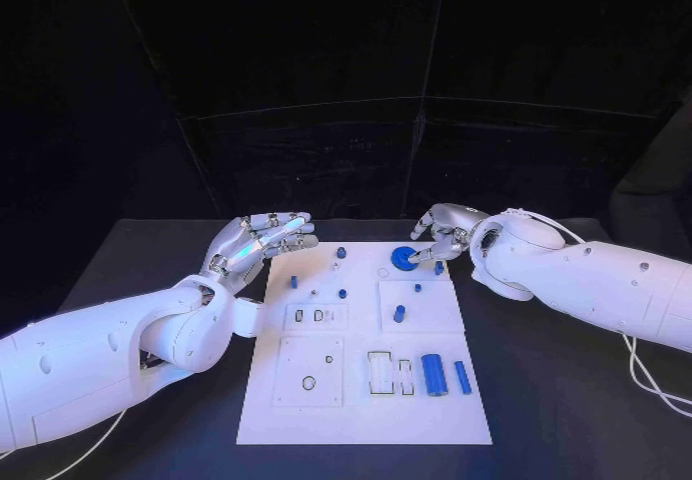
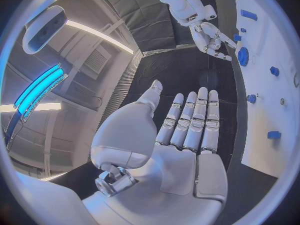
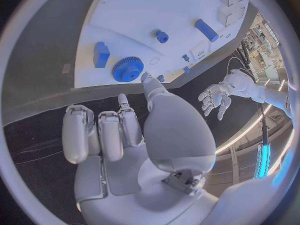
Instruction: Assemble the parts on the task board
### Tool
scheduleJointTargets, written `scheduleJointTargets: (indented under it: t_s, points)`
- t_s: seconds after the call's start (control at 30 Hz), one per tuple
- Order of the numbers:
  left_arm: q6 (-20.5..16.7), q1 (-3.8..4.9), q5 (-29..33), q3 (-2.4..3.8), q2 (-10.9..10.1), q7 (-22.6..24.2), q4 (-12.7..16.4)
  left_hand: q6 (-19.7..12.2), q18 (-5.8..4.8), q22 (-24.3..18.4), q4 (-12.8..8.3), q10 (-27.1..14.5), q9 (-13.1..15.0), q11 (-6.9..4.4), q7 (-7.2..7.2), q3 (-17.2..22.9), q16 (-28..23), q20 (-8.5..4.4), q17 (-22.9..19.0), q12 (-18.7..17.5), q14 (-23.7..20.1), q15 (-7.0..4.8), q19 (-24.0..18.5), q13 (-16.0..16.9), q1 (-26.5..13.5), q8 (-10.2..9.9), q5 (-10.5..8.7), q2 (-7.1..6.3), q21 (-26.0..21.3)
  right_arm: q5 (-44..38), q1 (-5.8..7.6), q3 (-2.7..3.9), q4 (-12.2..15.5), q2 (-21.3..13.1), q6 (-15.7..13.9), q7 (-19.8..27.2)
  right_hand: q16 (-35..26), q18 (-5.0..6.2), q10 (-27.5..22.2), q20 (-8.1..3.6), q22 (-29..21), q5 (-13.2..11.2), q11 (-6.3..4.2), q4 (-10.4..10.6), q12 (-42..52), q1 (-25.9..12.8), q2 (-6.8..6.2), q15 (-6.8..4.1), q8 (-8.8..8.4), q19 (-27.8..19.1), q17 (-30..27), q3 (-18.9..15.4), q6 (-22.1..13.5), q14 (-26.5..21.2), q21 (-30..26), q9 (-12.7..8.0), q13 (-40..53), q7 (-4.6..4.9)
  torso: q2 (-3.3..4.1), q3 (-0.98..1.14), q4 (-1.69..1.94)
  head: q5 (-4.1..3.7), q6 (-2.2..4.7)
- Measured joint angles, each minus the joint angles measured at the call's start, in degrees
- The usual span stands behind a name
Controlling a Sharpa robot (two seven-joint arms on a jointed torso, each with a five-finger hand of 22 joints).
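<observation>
I see the blue gear (image 1: 404, 258) flat near the upper right of the white board (image 1: 368, 420), just beside my right hand (image 1: 444, 233). Its fingers are curled, holding nothing. My left hand (image 1: 260, 243) hovers with its fingers close together at the board's upper left, farther away.

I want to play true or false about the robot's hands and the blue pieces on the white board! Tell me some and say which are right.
1. The left hand holds a blue piece. False: it is open and holds nothing.
2. A blue gear sits at the far end of the task board, by the right hand. True.
3. The right hand is over the near end of the board. False: it is at the far end.
4. A blue cylinder lies near the board's near right corner. True.
5. The table is white. False: it is black.
</observation>
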Motion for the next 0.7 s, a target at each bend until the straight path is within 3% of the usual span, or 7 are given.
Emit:
scheduleJointTargets:
  t_s: [0.1, 0.3, 0.37, 0.7]
  points:
    - [0.1, 0.00, 0.0, 0.00, 0.2, 0.0, -0.2, 0.0, 0.00, 0.0, 0.0, 0.0, 0.0, 0.00, 0.00, 0.0, 0.0, 0.00, 0.0, 0.0, 0.0, 0.00, 0.0, 0.0, 0.0, 0.0, 0.00, 0.00, 0.0, 0.4, 0.00, -0.01, -0.8, 0.7, 1.0, -0.7, 0.1, -0.90, 0.0, 0.03, 0.0, 0.0, 0.00, 0.4, 1.1, 0.6, -0.03, 0.00, 0.20, 1.3, 0.0, -0.4, -0.4, 0.0, 0.9, 0.0, 0.0, 0.00, 0.04, 0.00, 0.08, -0.08, -0.09]
    - [0.3, -0.01, 0.0, -0.01, 0.3, -0.1, -0.4, 0.0, 0.01, 0.0, 0.0, 0.0, 0.0, 0.00, 0.00, 0.0, 0.0, 0.00, 0.0, 0.0, 0.0, 0.00, 0.0, 0.0, 0.0, 0.0, 0.00, 0.00, 0.0, 0.6, -0.01, -0.01, -2.1, 2.2, 2.6, -1.7, 0.6, -0.89, 0.0, 0.08, 0.0, 0.0, 0.00, 0.4, 1.3, 1.4, 0.68, 0.00, 0.56, 1.3, 0.0, -0.4, -0.4, 0.0, 2.1, 0.0, 0.0, 0.00, 0.07, -0.04, 0.21, -0.14, -0.24]
    - [0.3, -0.01, 0.0, -0.01, 0.3, -0.1, -0.5, 0.0, 0.00, 0.0, 0.0, 0.0, 0.0, 0.00, 0.00, 0.0, 0.0, 0.00, 0.0, 0.0, 0.0, 0.00, 0.0, 0.0, 0.0, 0.0, 0.00, 0.00, 0.0, 0.6, -0.01, -0.01, -2.5, 2.6, 3.0, -1.9, 0.6, -1.80, 0.0, 0.08, 0.0, 0.0, 0.00, 0.4, 1.6, 1.8, 0.97, 0.00, 0.67, 1.3, 0.0, -0.4, -0.4, 0.0, 2.2, 0.0, 0.0, 0.00, 0.08, -0.07, 0.21, -0.14, -0.28]
    - [0.5, -0.02, 0.0, -0.01, 0.4, -0.1, -0.6, 0.0, 0.00, 0.0, 0.0, 0.0, 0.0, 0.00, 0.00, 0.0, 0.0, 0.00, 0.0, 0.0, 0.0, 0.00, 0.0, 0.0, 0.0, 0.0, 0.00, 0.00, 0.0, 0.1, -0.03, -0.02, -3.9, 4.0, 4.8, -2.3, 0.8, -1.79, 0.1, 0.08, 0.0, 0.0, -0.15, 0.2, 1.9, 3.0, 1.67, 0.00, 1.33, 1.3, 0.0, -0.2, -0.4, 0.0, 2.5, 0.1, 0.0, 0.00, 0.07, -0.08, 0.21, -0.09, -0.51]
